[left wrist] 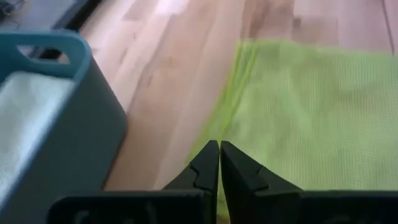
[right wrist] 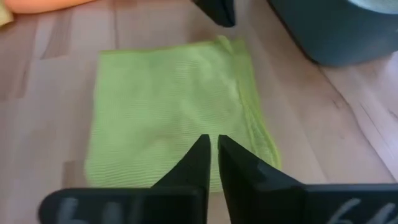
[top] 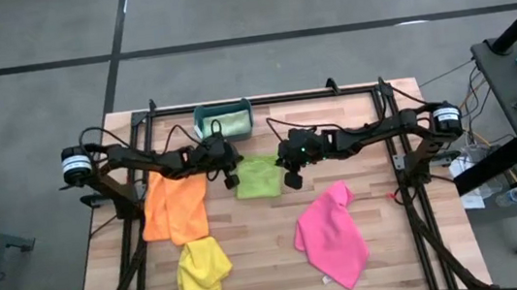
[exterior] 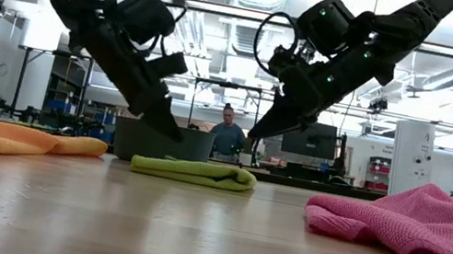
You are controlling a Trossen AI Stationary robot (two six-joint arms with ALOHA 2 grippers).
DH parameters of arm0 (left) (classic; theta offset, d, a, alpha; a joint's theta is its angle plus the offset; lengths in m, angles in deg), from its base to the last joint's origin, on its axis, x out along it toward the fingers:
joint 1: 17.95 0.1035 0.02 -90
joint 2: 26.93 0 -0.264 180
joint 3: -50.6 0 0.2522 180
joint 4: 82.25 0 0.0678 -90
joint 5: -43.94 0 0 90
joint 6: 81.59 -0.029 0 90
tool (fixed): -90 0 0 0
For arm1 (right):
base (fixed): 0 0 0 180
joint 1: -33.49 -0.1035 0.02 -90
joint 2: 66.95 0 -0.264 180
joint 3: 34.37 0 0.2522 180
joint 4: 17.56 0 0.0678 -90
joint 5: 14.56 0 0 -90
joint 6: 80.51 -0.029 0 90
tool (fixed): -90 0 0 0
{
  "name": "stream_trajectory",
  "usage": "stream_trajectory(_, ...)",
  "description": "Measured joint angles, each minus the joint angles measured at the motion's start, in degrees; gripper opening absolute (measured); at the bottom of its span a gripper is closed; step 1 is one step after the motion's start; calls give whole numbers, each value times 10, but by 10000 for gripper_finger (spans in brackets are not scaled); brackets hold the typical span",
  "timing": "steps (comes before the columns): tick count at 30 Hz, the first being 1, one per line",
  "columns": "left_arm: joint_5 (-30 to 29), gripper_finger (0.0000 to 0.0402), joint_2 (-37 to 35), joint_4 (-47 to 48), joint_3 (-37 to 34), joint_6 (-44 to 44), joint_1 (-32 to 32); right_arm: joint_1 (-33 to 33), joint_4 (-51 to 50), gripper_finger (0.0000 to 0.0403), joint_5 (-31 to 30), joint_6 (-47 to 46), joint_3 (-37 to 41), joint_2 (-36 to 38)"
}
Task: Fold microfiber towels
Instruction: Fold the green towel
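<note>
Overhead, both fingers closed, empty, above lime towel (top: 257, 176).

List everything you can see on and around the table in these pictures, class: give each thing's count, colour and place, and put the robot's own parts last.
lime green towel: one, lime green, folded flat at the table's middle, between the two grippers
orange towel: one, orange, spread on the left part of the table
yellow towel: one, yellow, crumpled near the front edge, below the orange one
pink towel: one, pink, loosely spread on the right front part
pale mint towel: one, pale mint, lying inside the bin
bin: one, teal, at the table's back edge
table: one, light wood
person: one, far behind the table in the low view
left gripper: one, dark, shut, just left of the lime green towel
right gripper: one, dark, nearly shut, just right of it
</note>
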Motion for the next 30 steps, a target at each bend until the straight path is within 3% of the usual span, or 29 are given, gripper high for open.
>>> stream_trajectory(4,13,6,10,12,-1,-3,0,4,0,65,0,0,0,0)
stream_trajectory(9,-13,48,27,10,-1,-1,0,5,0,99,0,0,0,0)
stream_trajectory(14,-34,95,47,0,0,-1,1,5,0,111,0,0,1,0)
stream_trajectory(18,-34,110,57,-3,3,-2,1,5,0,114,0,0,1,0)
stream_trajectory(23,-34,91,57,-4,4,-10,0,5,0,112,-1,0,2,0)
stream_trajectory(30,-18,7,57,-3,4,-21,-1,7,15,118,-2,3,10,0)
